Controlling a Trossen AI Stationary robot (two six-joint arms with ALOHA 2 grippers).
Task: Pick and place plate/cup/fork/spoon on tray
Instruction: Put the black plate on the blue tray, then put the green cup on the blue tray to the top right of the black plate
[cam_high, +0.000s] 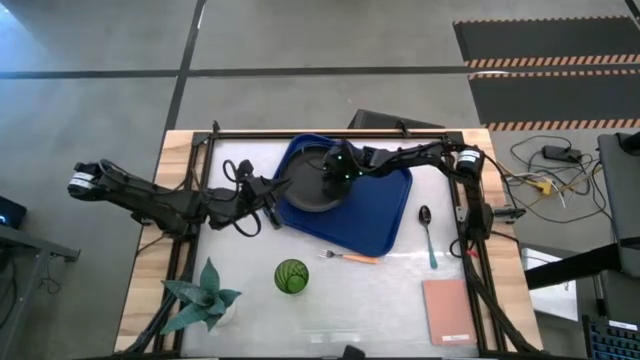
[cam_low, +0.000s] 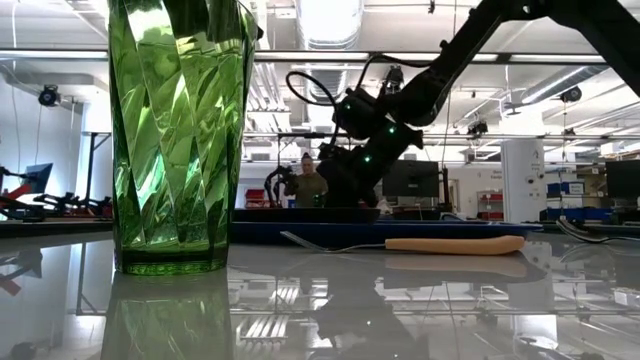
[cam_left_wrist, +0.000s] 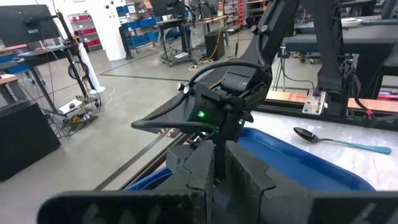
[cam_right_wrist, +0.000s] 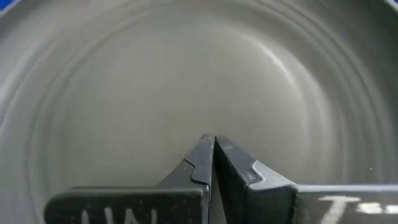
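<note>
The dark plate (cam_high: 305, 190) lies on the left part of the blue tray (cam_high: 385, 215). My left gripper (cam_high: 276, 205) is high above the plate's left rim, its fingers nearly closed (cam_left_wrist: 217, 165). My right gripper (cam_high: 335, 172) is shut and points down over the plate's inner floor (cam_right_wrist: 186, 74). The green cup (cam_high: 291, 276) stands upright on the table in front of the tray. The orange-handled fork (cam_high: 350, 257) lies flat by the tray's near edge. The teal-handled spoon (cam_high: 427, 235) lies flat on the table to the right of the tray. My left gripper comes level from the table's left and is shut in the air above the plate's left rim (cam_high: 284, 198). Its fingers touch nothing. The plate rests on the tray. My right gripper holds its shut fingertips (cam_right_wrist: 205, 149) at the plate's inner floor from above. I cannot tell whether they touch it.
A pale teal spiky plant (cam_high: 205, 298) stands at the near left and a pink pad (cam_high: 448, 312) lies at the near right. The tray's right half (cam_high: 390, 195) is bare. A person stands in the room far behind the table (cam_low: 310, 185).
</note>
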